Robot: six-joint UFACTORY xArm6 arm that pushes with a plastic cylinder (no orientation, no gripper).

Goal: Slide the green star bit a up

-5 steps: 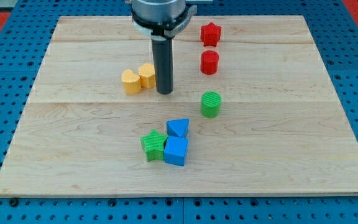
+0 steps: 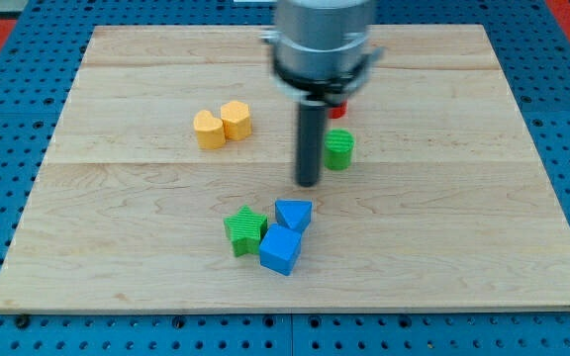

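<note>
Near the board's bottom centre sits the green star (image 2: 245, 230), touching the blue cube (image 2: 280, 249) at its right, with a blue triangular block (image 2: 293, 214) just above that. I have no gripper, only a rod; my tip (image 2: 308, 183) hovers above-right, beside the green cylinder (image 2: 338, 149). I'm approaching: next I must circle below the star.

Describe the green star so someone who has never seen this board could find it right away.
Start at the wooden board and look just left of centre in its lower half, where three blocks cluster. The green star is the leftmost, touching a blue cube, with a second blue block above. It is the only green, ridged, pointed block there; the green cylinder stands higher up.
</note>
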